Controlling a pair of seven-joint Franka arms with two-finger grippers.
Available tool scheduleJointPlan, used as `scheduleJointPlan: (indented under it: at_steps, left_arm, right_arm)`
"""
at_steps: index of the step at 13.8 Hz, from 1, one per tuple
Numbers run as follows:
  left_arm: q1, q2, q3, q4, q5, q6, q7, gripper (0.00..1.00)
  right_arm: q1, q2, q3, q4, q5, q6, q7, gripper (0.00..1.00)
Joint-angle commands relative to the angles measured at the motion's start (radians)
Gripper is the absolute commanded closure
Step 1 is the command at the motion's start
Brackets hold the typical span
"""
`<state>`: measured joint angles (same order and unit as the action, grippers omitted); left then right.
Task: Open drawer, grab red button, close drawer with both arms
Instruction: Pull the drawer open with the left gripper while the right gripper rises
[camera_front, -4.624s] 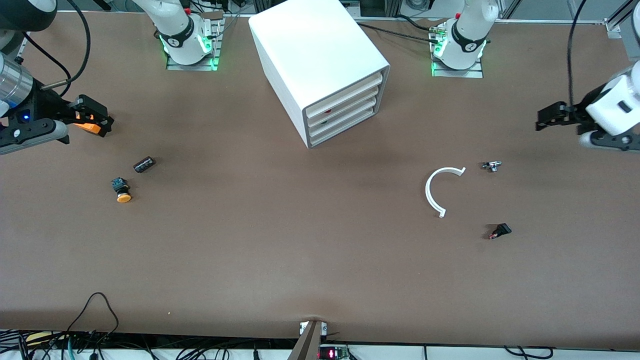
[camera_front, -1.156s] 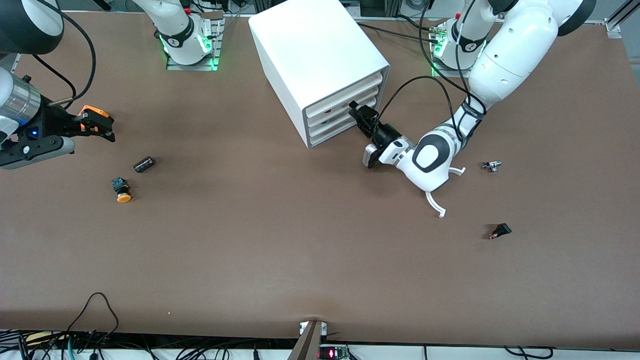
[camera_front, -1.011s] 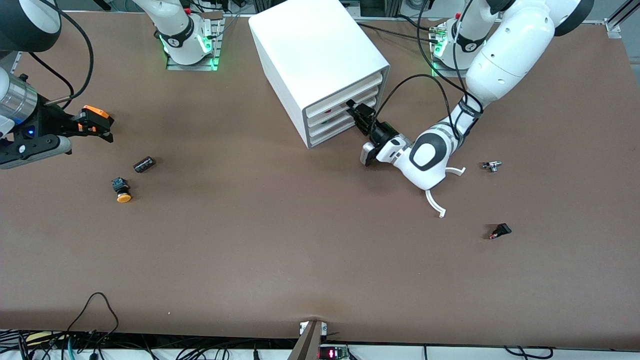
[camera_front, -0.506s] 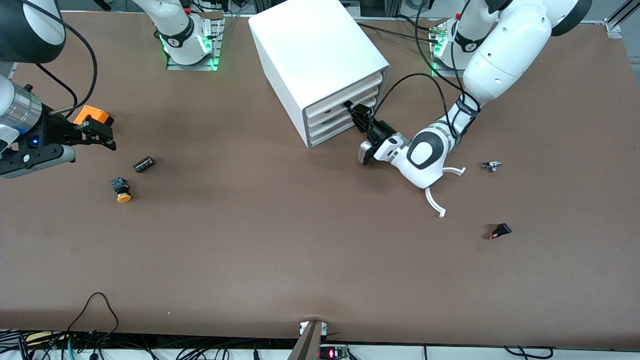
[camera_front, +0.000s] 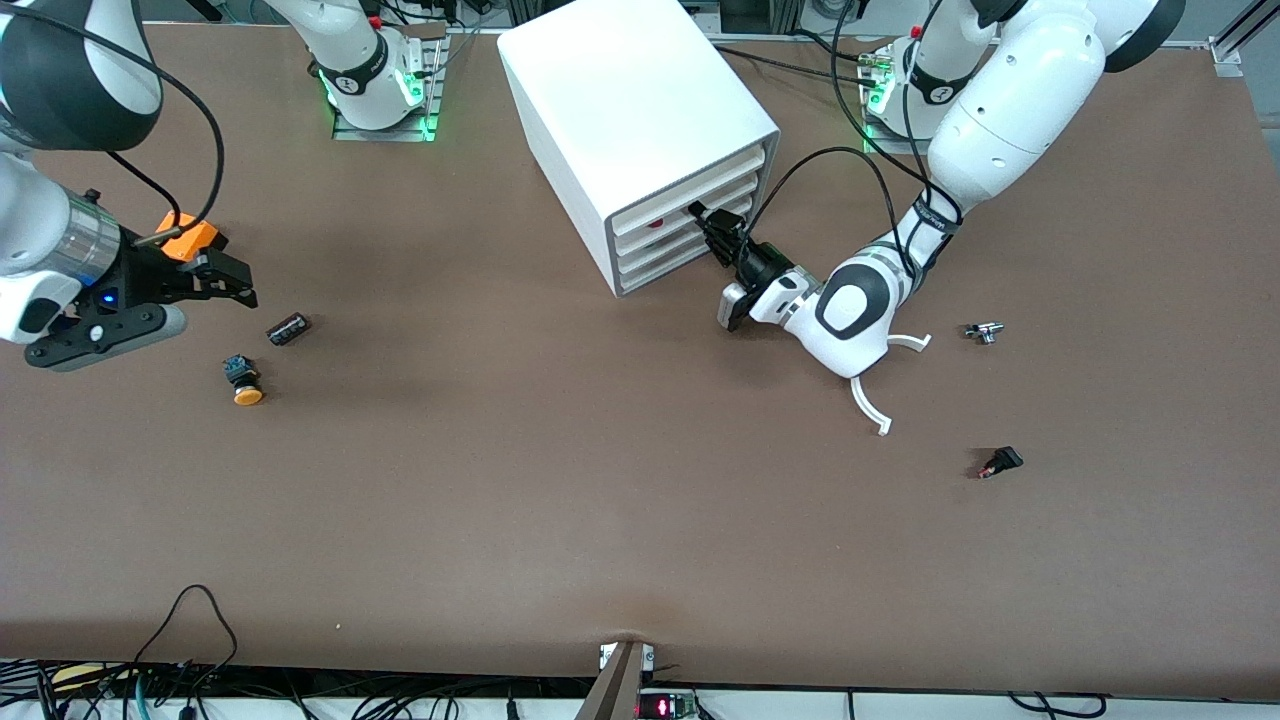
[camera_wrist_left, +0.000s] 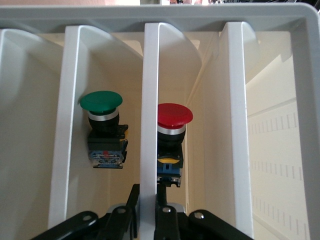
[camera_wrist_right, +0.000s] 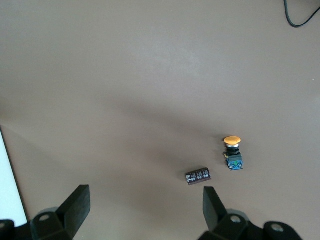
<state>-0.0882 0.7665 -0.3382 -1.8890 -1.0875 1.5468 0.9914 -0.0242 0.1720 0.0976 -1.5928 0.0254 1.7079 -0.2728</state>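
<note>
The left gripper (camera_front: 712, 226), black and two-fingered, has just pinched shut on the front lip of the wide shallow white plastic drawer (camera_wrist_left: 150, 150), second from the top of the white boxy cabinet (camera_front: 640, 120); the grip looks set, so pulling it open should come next; the small red-capped button (camera_wrist_left: 174, 131) lies inside that drawer; the right gripper (camera_front: 215, 285) has drifted with fingers spread over the table near a dark brown cylinder (camera_front: 288, 328) and an orange-capped button (camera_front: 243, 382).
</note>
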Motion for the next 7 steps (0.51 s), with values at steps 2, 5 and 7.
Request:
scheduleJointPlan:
  at_steps: [2,5,7]
  left_arm:
    - [0.019,-0.013,0.013,-0.009,-0.051,0.012,-0.008,0.92]
    - [0.039,-0.013,0.015,0.002,-0.051,0.012,-0.020,0.92]
    - [0.056,-0.013,0.016,0.010,-0.051,0.012,-0.028,0.92]
  right_arm:
    - [0.001,0.009,0.005,0.028,0.010,-0.021,-0.006,0.01]
    - [0.059,0.012,0.004,0.030,0.001,-0.016,0.007,0.01]
    - [0.096,0.021,0.004,0.030,0.008,-0.014,0.062,0.01]
